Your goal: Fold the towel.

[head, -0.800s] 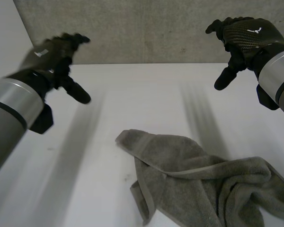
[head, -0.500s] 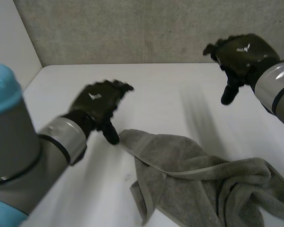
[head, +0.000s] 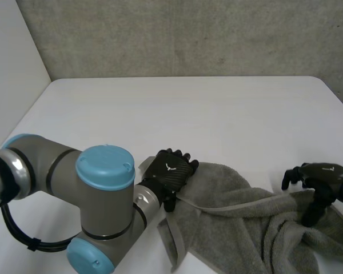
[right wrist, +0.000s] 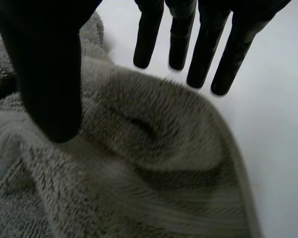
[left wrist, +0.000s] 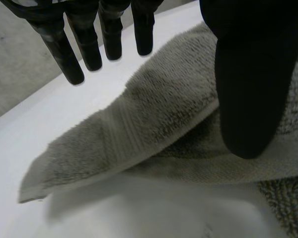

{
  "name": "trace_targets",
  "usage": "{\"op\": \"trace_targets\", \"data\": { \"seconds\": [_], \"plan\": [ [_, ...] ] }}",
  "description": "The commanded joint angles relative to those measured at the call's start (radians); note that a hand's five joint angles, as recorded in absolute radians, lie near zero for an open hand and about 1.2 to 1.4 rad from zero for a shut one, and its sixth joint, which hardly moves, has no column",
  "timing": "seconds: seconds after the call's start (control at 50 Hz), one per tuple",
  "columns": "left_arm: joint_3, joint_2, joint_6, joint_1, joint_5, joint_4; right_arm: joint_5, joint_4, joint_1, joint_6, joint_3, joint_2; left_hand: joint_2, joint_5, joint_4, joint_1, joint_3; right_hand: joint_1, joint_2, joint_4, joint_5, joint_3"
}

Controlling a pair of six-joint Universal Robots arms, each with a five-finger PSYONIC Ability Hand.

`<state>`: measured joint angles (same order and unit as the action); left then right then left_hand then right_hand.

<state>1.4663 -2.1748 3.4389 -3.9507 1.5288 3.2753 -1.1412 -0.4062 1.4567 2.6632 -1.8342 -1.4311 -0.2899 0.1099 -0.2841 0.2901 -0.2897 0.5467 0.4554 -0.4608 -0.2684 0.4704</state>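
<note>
Loosely bunched, the grey towel (head: 240, 228) lies on the white desk (head: 217, 108) along its near edge, reaching toward the near right corner, with one flatter corner pointing left. The left robot hand (head: 170, 171) is at that left corner. Its fingers (left wrist: 107, 34) are straight and held apart from the thumb, with the fingertips over bare desk just past the hem and the thumb over the cloth. The right robot hand (head: 319, 181) is over the towel's rumpled right end, near the desk's right edge. Its fingers (right wrist: 203, 54) are also straight and spread from the thumb, a raised fold lying between them, unclamped. The left arm (head: 103, 194) bends across the desk's near left corner.
</note>
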Motion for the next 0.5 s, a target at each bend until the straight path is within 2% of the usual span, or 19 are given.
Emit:
{"op": "trace_targets", "data": {
  "seconds": [0.02, 0.04, 0.06, 0.08, 0.1, 0.12, 0.16, 0.24, 0.28, 0.32, 0.34, 0.38, 0.4, 0.42, 0.44, 0.46, 0.48, 0.5],
  "plan": [
    [-0.024, -0.054, 0.006, -0.001, -0.030, 0.052, 0.047, 0.107, -0.036, 0.006, -0.046, 0.006, -0.467, 0.472, -0.473, 0.467, -0.467, 0.516, 0.607, -0.602, -0.620, 0.592],
    [-0.032, -0.065, 0.009, -0.001, -0.032, 0.066, 0.040, 0.142, -0.033, 0.000, -0.046, 0.012, -0.624, 0.629, -0.629, 0.623, -0.624, 0.621, 0.712, -0.706, -0.724, 0.697],
    [-0.032, -0.065, 0.009, -0.001, -0.032, 0.066, 0.035, 0.167, -0.035, -0.005, -0.042, 0.021, -0.625, 0.631, -0.631, 0.625, -0.625, 0.700, 0.791, -0.786, -0.804, 0.776],
    [-0.043, -0.077, 0.011, -0.001, -0.030, 0.078, 0.035, 0.167, -0.035, -0.005, -0.042, 0.021, -0.768, 0.773, -0.773, 0.767, -0.768, 0.701, 0.792, -0.787, -0.805, 0.777],
    [-0.055, -0.089, 0.013, -0.001, -0.029, 0.086, 0.032, 0.174, -0.035, -0.011, -0.028, 0.044, -0.874, 0.879, -0.880, 0.874, -0.874, 0.848, 0.939, -0.934, -0.952, 0.924],
    [-0.055, -0.089, 0.013, -0.001, -0.029, 0.086, 0.032, 0.175, -0.035, -0.011, -0.028, 0.044, -0.875, 0.880, -0.881, 0.875, -0.875, 0.850, 0.941, -0.935, -0.953, 0.926],
    [-0.095, -0.092, 0.014, -0.002, -0.021, 0.089, 0.031, 0.179, -0.027, -0.022, 0.024, 0.110, -1.106, 1.111, -1.111, 1.105, -1.106, 0.850, 0.941, -0.935, -0.953, 0.926],
    [-0.161, -0.079, 0.011, -0.012, -0.018, 0.099, 0.035, 0.187, 0.013, -0.034, 0.107, 0.127, -1.106, 1.112, -1.112, 1.106, -1.107, 0.850, 0.941, -0.935, -0.953, 0.926],
    [-0.208, -0.063, 0.009, -0.021, -0.016, 0.115, 0.031, 0.202, 0.057, -0.026, 0.167, 0.133, -1.106, 1.112, -1.112, 1.106, -1.107, 0.850, 0.941, -0.935, -0.953, 0.926],
    [-0.324, -0.042, 0.009, -0.053, -0.001, 0.156, 0.014, 0.294, 0.154, 0.007, 0.315, 0.147, -1.106, 1.112, -1.112, 1.106, -1.107, 0.850, 0.941, -0.935, -0.953, 0.926],
    [-0.325, -0.042, 0.009, -0.053, -0.001, 0.156, 0.014, 0.294, 0.154, 0.007, 0.316, 0.147, -1.106, 1.112, -1.112, 1.106, -1.107, 0.850, 0.941, -0.935, -0.953, 0.926],
    [-0.394, -0.036, 0.011, -0.068, 0.016, 0.182, -0.079, 0.511, 0.233, 0.148, 0.438, 0.143, -1.106, 1.112, -1.112, 1.106, -1.107, 0.850, 0.941, -0.935, -0.953, 0.926],
    [-0.488, -0.036, 0.011, -0.085, 0.046, 0.219, -0.080, 0.512, 0.234, 0.149, 0.438, 0.143, -1.106, 1.112, -1.112, 1.106, -1.107, 0.850, 0.941, -0.935, -0.953, 0.926],
    [-0.489, -0.036, 0.011, -0.085, 0.047, 0.219, -0.142, 0.656, 0.267, 0.215, 0.472, 0.136, -1.106, 1.112, -1.112, 1.106, -1.107, 0.850, 0.941, -0.935, -0.953, 0.926],
    [-0.577, -0.033, 0.011, -0.102, 0.085, 0.249, -0.143, 0.658, 0.268, 0.216, 0.472, 0.136, -1.106, 1.112, -1.112, 1.106, -1.107, 0.850, 0.941, -0.935, -0.953, 0.926],
    [-0.634, -0.030, 0.011, -0.122, 0.117, 0.271, -0.188, 0.799, 0.298, 0.281, 0.490, 0.129, -1.106, 1.112, -1.112, 1.106, -1.107, 0.850, 0.941, -0.935, -0.953, 0.926],
    [-0.635, -0.030, 0.011, -0.122, 0.117, 0.271, -0.189, 0.800, 0.298, 0.282, 0.490, 0.129, -1.106, 1.112, -1.112, 1.106, -1.107, 0.850, 0.941, -0.935, -0.953, 0.926],
    [-0.677, -0.022, 0.009, -0.143, 0.149, 0.286, -0.251, 0.931, 0.322, 0.323, 0.512, 0.101, -1.106, 1.112, -1.112, 1.106, -1.107, 0.850, 0.941, -0.935, -0.953, 0.926]
  ]
}}
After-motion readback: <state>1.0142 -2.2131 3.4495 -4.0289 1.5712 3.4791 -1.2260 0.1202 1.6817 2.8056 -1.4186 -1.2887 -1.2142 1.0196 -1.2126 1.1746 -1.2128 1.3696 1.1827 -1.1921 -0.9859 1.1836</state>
